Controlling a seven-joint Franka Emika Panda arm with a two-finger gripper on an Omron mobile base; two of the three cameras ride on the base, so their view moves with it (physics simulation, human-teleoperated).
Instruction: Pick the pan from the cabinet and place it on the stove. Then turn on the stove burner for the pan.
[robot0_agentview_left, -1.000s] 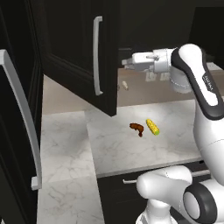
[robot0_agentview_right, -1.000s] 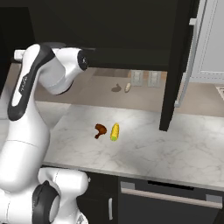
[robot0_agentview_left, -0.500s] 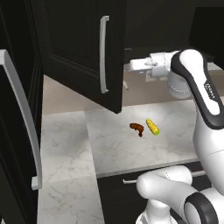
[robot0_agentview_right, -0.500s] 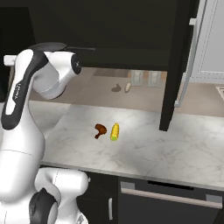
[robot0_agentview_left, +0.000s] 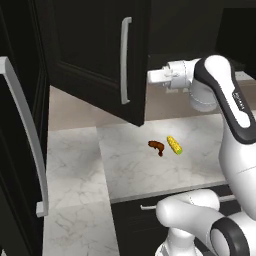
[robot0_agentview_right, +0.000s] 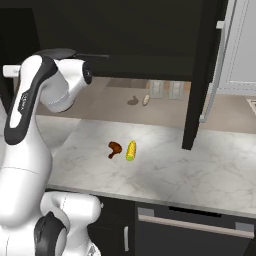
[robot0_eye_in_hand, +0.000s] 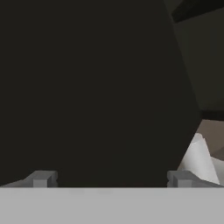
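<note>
Up high, the arm is reached w/ its wrist in view beside the open door of the cabinet (robot0_agentview_left: 95, 55). Tool (robot0_eye_in_hand: 111, 178) is seen w/ fingertips (robot0_eye_in_hand: 41, 178) spread wide, nothing between, facing a dark panel. Corn cob (robot0_agentview_left: 174, 144) and brown food piece (robot0_agentview_left: 156, 146) are seen side by side on tabletop (robot0_agentview_left: 135, 165).
</note>
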